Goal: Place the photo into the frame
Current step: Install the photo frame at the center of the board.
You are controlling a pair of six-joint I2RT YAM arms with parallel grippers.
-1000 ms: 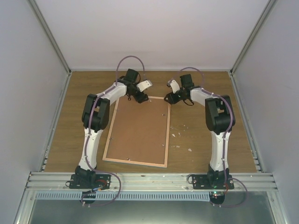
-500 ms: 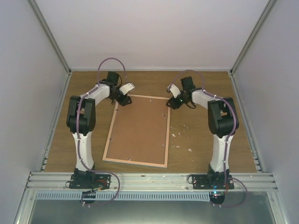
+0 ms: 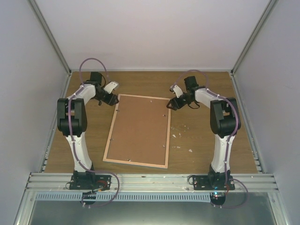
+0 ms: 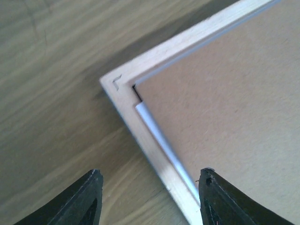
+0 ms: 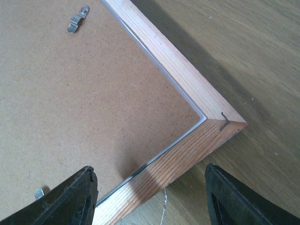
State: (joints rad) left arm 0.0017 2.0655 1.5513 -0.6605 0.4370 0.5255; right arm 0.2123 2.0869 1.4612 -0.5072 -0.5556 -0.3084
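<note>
Currently the left gripper (image 3: 111,99) holds its fingers (image 4: 86,199) spread and empty. A pale wood corner of the frame (image 3: 138,131), which lies back-up on the table (image 3: 211,136), sits just ahead of them. The right gripper (image 3: 170,105) also has its fingers (image 5: 70,197) parted, nothing held, and another corner lies between and just ahead of them.

No writing, label, brand, number or sign can be read in any view. The frame (image 3: 138,129) lies back-up, and its brown board is plain and unprinted, but its pale wood edge has a small dark mark at the corner in both wrist views.
</note>
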